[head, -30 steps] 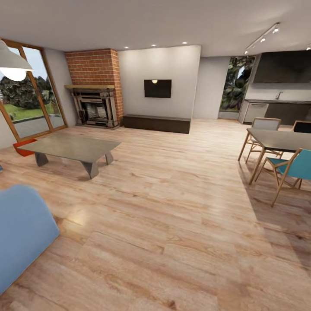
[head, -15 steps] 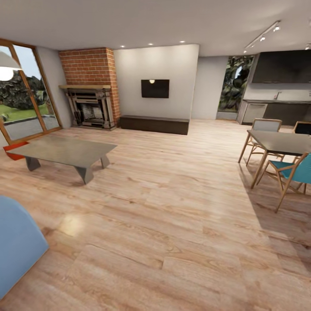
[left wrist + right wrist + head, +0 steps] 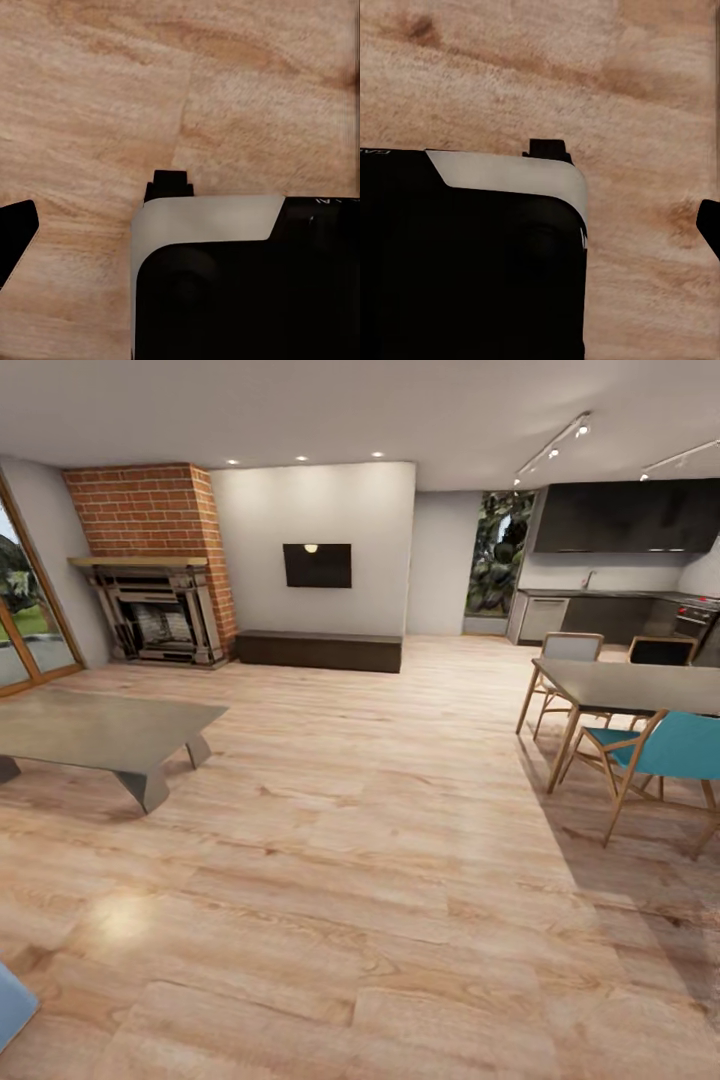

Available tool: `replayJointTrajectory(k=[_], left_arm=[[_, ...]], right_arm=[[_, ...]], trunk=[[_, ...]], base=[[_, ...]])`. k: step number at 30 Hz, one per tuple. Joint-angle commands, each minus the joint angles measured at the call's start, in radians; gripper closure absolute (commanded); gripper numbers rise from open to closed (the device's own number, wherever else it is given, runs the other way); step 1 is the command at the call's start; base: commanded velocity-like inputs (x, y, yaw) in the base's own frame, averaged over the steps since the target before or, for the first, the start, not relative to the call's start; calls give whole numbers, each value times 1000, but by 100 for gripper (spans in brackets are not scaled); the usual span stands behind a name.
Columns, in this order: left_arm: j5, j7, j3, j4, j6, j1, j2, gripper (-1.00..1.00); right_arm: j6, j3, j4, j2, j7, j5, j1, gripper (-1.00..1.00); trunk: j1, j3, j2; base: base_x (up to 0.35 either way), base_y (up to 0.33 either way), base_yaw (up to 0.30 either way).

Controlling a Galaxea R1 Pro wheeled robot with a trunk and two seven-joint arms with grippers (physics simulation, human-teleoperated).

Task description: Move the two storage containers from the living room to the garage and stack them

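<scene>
The head view takes in the living room, a broad stretch of light wood plank floor [image 3: 380, 880] running up to the brick-topped fireplace [image 3: 155, 585], with a wall screen [image 3: 317, 565] and a low dark cabinet [image 3: 320, 651] beside it. On the robot's left sits the grey coffee table [image 3: 95, 735]; on its right the dining table [image 3: 640, 685] with a teal chair [image 3: 660, 750], a kitchen beyond. A sliver of blue sofa [image 3: 12, 1000] pokes into the near left corner. No storage container is on show at this moment, so where they lie cannot be read here, and that is the risk: judged from this, a robot rolling on with the bins out of sight could drift towards the dining chairs or clip the coffee table's corner. Both wrist cameras look down at bare planks past dark housing; whether either set of jaws is wide or closed cannot be told.
</scene>
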Motion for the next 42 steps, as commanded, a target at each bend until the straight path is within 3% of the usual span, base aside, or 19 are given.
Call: replayJointTrajectory(k=[1, 42], left_arm=[[7, -4, -2, -1, 3, 0, 0, -100], [7, -4, -2, -1, 3, -1, 0, -100]], right_arm=[[-4, 8, 2, 0, -1, -8, -1, -100], [-3, 8, 2, 1, -1, -8, -1, -100]], trunk=[[1, -1, 0], [1, -1, 0]], base=[[321, 0, -86], [321, 0, -3]])
